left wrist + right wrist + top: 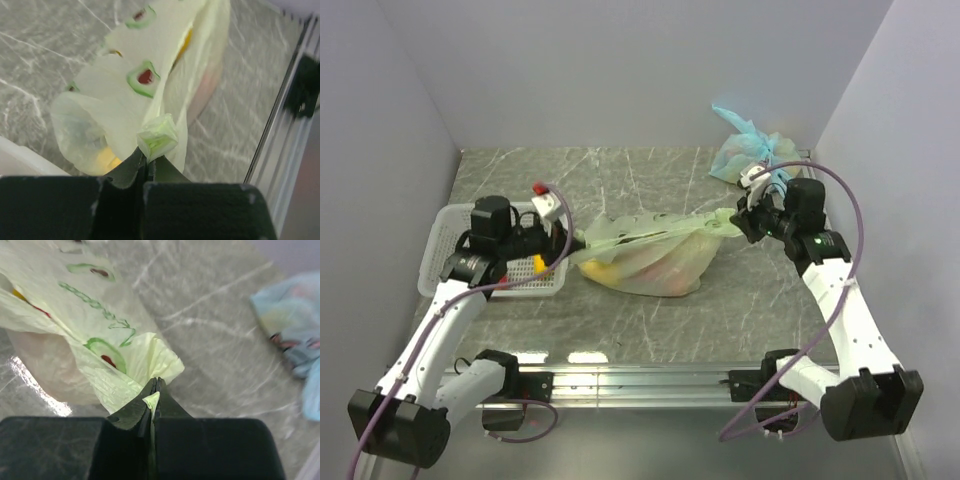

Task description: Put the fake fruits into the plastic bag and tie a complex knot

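Note:
The pale yellow-green plastic bag (650, 262) lies mid-table with fake fruits (620, 270) showing yellow and pink through it. Its two handle ends are pulled apart sideways. My left gripper (566, 243) is shut on the left handle end (157, 137), a folded green wad just past the fingertips. My right gripper (740, 222) is shut on the right handle end (154, 399), pinched between the jaws. The bag (150, 95) fills the left wrist view and the left of the right wrist view (100, 350). No tied knot shows.
A white basket (440, 262) sits at the left under my left arm, with a yellow piece (537, 264) in it. A light blue tied bag (748, 150) lies at the back right, also in the right wrist view (292, 335). A metal rail (650, 378) runs along the front.

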Motion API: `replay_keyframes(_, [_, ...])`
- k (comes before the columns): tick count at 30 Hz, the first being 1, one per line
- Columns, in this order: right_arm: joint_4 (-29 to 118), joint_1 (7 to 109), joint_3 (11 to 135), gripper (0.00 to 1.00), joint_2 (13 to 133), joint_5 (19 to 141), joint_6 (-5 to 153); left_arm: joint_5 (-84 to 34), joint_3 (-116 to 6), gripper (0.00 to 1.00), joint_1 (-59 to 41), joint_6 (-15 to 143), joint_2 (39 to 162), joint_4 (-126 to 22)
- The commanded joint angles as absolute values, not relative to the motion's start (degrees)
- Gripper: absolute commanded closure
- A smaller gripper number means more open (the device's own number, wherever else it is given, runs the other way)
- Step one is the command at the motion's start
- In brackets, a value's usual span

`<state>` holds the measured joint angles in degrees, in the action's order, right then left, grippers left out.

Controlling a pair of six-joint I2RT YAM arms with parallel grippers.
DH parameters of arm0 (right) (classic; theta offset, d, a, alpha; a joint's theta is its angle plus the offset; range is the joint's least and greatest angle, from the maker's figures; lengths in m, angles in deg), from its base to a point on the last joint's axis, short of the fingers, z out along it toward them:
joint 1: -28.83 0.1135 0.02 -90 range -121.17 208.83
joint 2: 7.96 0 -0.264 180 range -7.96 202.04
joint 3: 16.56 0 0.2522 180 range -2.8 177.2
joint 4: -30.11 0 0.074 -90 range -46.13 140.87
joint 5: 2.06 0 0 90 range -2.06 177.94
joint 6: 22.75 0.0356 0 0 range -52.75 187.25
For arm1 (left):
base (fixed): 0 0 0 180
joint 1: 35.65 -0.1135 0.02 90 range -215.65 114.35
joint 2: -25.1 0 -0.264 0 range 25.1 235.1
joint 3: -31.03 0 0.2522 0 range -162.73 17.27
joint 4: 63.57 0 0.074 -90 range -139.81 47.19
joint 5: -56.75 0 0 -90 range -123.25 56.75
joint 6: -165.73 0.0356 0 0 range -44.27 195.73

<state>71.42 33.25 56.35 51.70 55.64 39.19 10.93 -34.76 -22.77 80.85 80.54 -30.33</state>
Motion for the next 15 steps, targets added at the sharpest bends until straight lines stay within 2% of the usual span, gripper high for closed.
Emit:
replay_keyframes(1, [66.3, 32.9, 54.8, 1.00, 53.8, 60.8, 44.3, 17.3, -31.4, 0.99, -22.7, 98.7, 78.0, -22.0])
replay_keyframes(5, [61.5, 32.9, 53.4, 1.00, 60.1, 62.5, 48.0, 15.5, -28.8, 0.99, -22.6, 107.3, 82.7, -18.3])
replay_keyframes(15, [56.6, 32.9, 50.9, 1.00, 74.0, 64.2, 50.2, 10.8, -25.1, 0.99, -22.3, 113.4, 91.8, -20.8])
